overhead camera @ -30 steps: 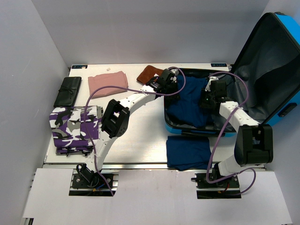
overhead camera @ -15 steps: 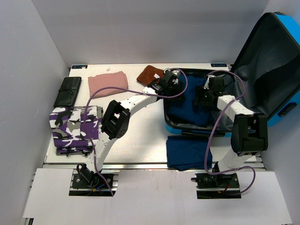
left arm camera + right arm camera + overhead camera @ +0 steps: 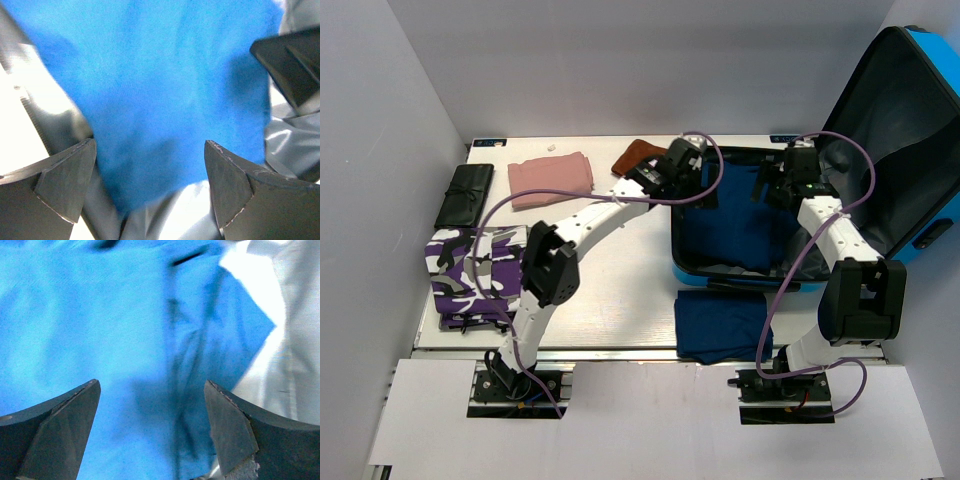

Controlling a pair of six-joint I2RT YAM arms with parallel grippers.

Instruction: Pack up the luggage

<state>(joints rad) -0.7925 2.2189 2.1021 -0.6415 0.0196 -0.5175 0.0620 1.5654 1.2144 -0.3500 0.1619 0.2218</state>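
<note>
The luggage (image 3: pixel 910 150), a bright-blue suitcase, lies open at the right with its lid propped up and grey lining showing. A blue garment (image 3: pixel 735 225) lies spread in its base, filling the left wrist view (image 3: pixel 160 75) and the right wrist view (image 3: pixel 100 330). My left gripper (image 3: pixel 692 180) hovers open over the case's back left corner, nothing between its fingers (image 3: pixel 65 175). My right gripper (image 3: pixel 782 185) hangs open above the back right part of the garment, its fingers (image 3: pixel 235 430) apart and clear of the cloth.
A folded dark-blue cloth (image 3: pixel 720 325) lies in front of the case. On the table's left are a purple camo bundle (image 3: pixel 480 275), a pink folded cloth (image 3: pixel 550 175), a black pouch (image 3: pixel 465 195) and a brown item (image 3: pixel 640 155).
Both grippers have opened and let go of the blue garment, which now lies flatter in the case. The left has risen, and the right has drawn back toward the case's far edge.
</note>
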